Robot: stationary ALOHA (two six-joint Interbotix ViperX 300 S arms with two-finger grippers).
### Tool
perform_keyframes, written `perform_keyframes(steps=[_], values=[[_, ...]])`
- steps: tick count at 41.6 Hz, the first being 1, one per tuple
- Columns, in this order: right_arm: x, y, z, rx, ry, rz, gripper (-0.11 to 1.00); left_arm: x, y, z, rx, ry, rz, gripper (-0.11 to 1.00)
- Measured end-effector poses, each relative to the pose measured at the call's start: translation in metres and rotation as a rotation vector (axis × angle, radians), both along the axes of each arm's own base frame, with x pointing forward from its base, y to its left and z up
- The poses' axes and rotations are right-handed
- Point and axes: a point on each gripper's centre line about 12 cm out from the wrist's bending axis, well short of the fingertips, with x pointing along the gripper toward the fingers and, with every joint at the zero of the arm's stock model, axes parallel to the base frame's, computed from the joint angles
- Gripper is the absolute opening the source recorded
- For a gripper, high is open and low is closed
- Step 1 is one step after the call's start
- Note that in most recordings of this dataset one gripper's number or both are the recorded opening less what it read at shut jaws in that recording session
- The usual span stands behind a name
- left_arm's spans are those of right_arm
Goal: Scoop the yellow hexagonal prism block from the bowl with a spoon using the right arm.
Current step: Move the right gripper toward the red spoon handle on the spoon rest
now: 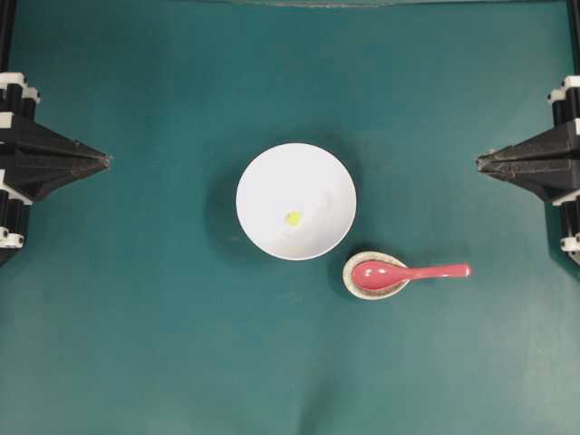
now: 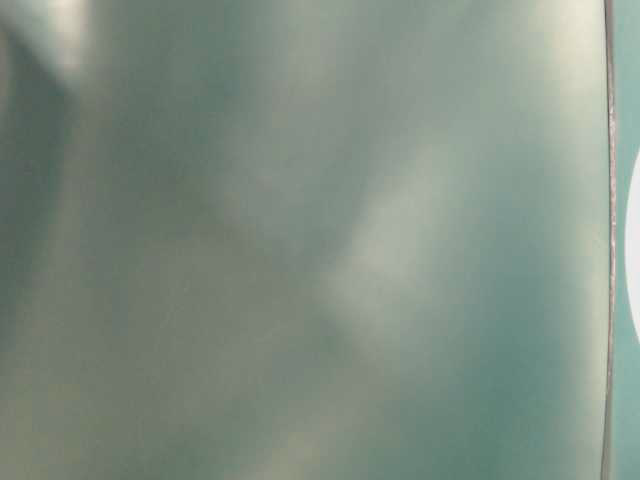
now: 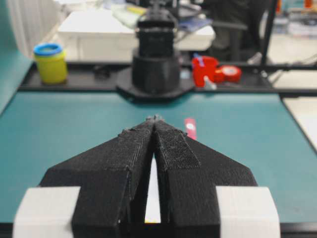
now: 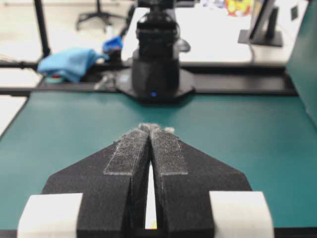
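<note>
A white bowl (image 1: 295, 201) stands mid-table with the tiny yellow hexagonal prism block (image 1: 293, 217) on its floor. Just below and right of it, the pink-red spoon (image 1: 405, 273) lies with its scoop in a speckled beige spoon rest (image 1: 348, 281) and its handle pointing right. My right gripper (image 1: 478, 162) is shut and empty at the right edge, well apart from the spoon. My left gripper (image 1: 109, 161) is shut and empty at the left edge. In the wrist views each gripper, left (image 3: 155, 119) and right (image 4: 150, 127), has its tips together, with a sliver of the bowl (image 3: 152, 198) (image 4: 150, 203) showing through the slit behind.
The teal mat (image 1: 136, 344) covers the table. The opposite arm's base (image 3: 154, 64) (image 4: 156, 59) stands at the far side in each wrist view. The table-level view is a blur of teal, with a white edge (image 2: 634, 255) at its right.
</note>
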Motion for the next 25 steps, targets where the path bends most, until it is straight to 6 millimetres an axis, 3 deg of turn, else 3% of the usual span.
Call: perform_keyframes(steps=[17, 25], values=[[0.009, 0.000, -0.011, 0.002, 0.063, -0.001, 0.03, -0.001, 0.000, 0.000, -0.005, 0.003, -0.003, 0.00], [0.011, 0.000, -0.014, -0.003, 0.078, -0.001, 0.44, -0.002, 0.000, 0.001, -0.003, 0.002, -0.003, 0.00]])
